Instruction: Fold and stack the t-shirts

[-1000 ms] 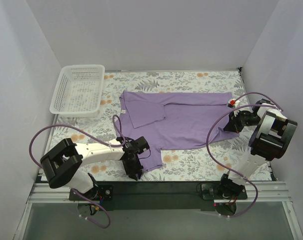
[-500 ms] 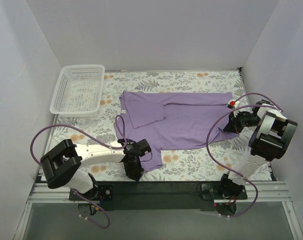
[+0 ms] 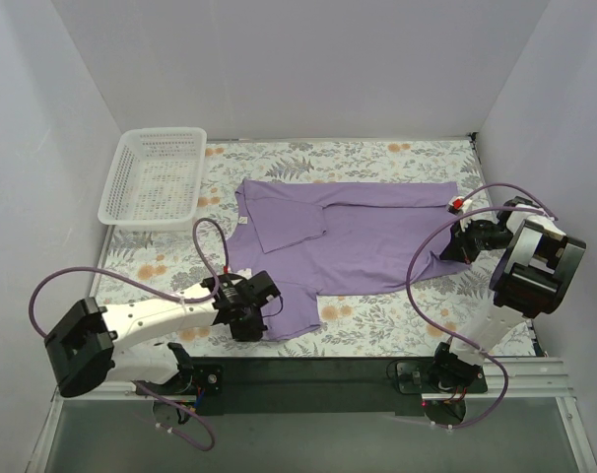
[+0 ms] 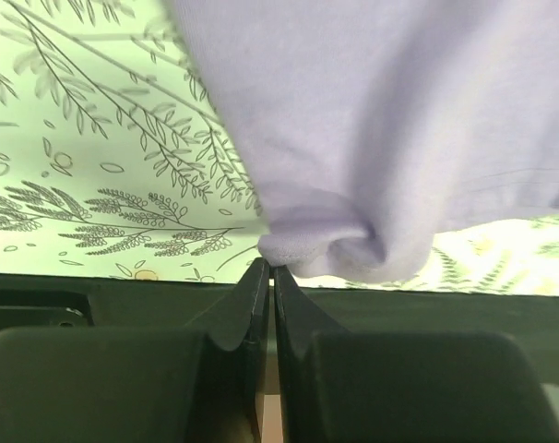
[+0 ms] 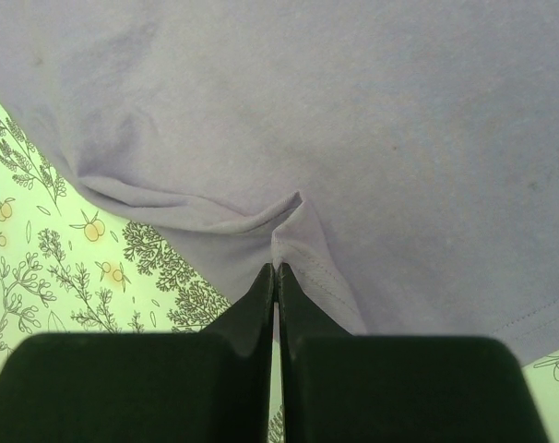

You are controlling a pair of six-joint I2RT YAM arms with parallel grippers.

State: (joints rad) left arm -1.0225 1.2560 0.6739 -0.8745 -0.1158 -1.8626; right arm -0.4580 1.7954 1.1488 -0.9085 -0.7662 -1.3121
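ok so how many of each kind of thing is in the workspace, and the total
lavender t-shirt: 1
white basket: 1
floral table cover: 1
tools: 2 (left tool, right tool)
total: 5

This is a robotics lab test cell rather than a lived-in room. Plain white panels (image 3: pixel 279 69) box the table in at the top, left and right of the overhead view. Along the bottom edge, a metal rail (image 3: pixel 535 371) and a dark base plate (image 3: pixel 318 372) carry the bolted left arm (image 3: pixel 151 317) and right arm (image 3: pixel 528 264). The household things look staged: a floral table cover (image 3: pixel 377 158), a white plastic basket (image 3: pixel 165 131) at the upper left, and a lavender t-shirt (image 3: pixel 377 236) mid-frame.
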